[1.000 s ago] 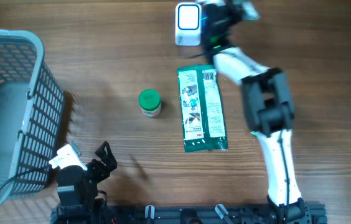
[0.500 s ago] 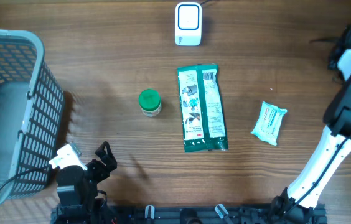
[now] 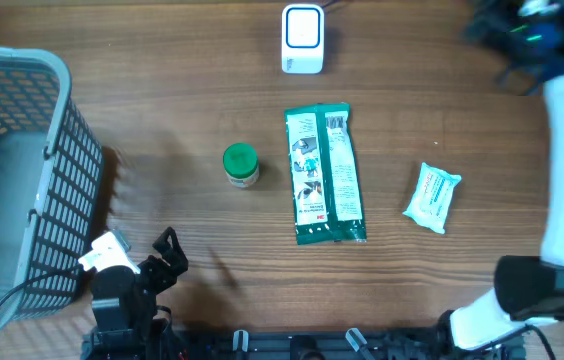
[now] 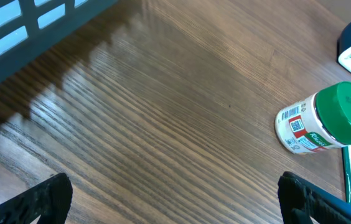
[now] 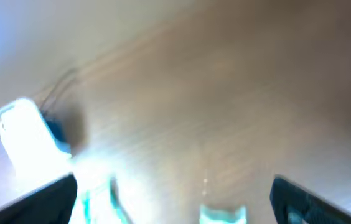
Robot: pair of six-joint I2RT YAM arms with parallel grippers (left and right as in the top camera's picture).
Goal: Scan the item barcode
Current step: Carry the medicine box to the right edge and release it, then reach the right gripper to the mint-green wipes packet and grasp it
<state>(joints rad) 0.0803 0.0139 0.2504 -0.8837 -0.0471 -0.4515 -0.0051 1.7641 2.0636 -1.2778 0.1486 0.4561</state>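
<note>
The items are on the worktop (image 3: 162,80), and not one of them is at the scanner (image 3: 302,38), which sits at the middle of the far edge. Long green pouch (image 3: 324,175) dead centre, green-lidded jar (image 3: 241,165) near it on the left-edge side, small white-and-teal pack (image 3: 432,197) toward the right edge, well apart from the scanner. Right gripper (image 5: 174,202) is up by the far right corner, blurred, jaws spread wide with nothing between them. Left gripper (image 3: 167,252) sits at the near edge beside the basket (image 3: 22,70), jaws wide too, empty, the jar out ahead. So where are we? Nothing in hand, nothing facing the scanner window. Whether any barcode is already read, the pictures can't say. My read: a pick-up and a pass at the scanner are left to do.
</note>
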